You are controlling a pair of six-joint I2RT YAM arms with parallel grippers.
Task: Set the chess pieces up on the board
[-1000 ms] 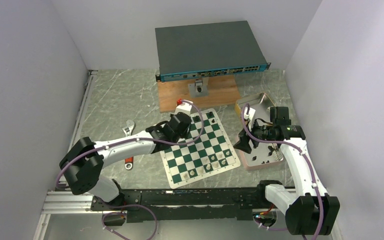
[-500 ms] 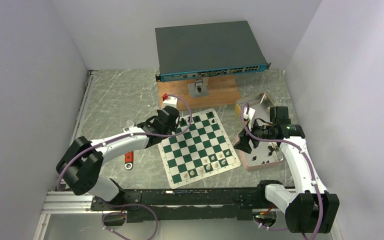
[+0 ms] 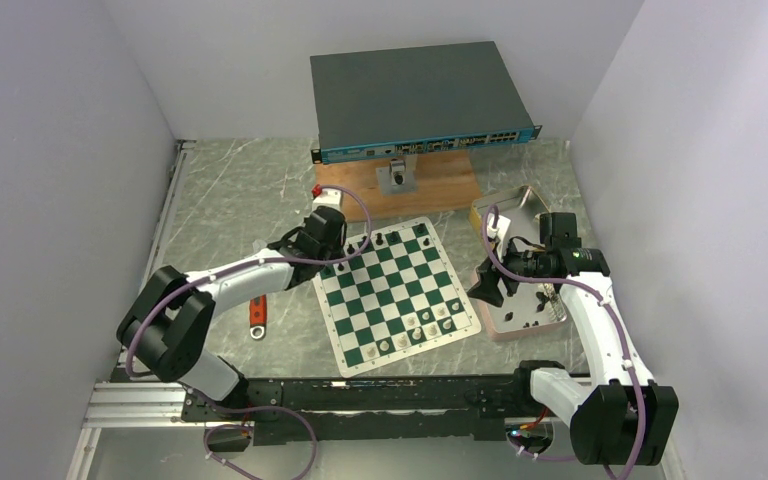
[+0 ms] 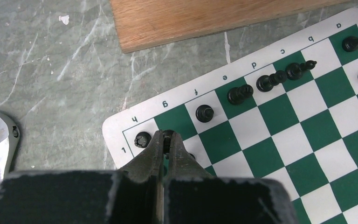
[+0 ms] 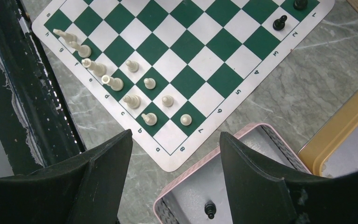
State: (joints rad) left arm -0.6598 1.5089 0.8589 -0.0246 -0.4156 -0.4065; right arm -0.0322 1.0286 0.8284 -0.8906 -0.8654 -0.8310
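Board [image 4: 324, 128] border: letters a–h, digits seemingly 1–8

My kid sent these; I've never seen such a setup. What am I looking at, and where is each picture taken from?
Two robot arms are setting up chess. The overhead picture shows both; the other two come from cameras on their wrists. The left gripper, fingers shut, a black piece held between them, is at a corner of the board, beside black pieces. The right gripper, open and empty, hangs over a pink tray with a black piece in it. White pieces stand along the board's near side.
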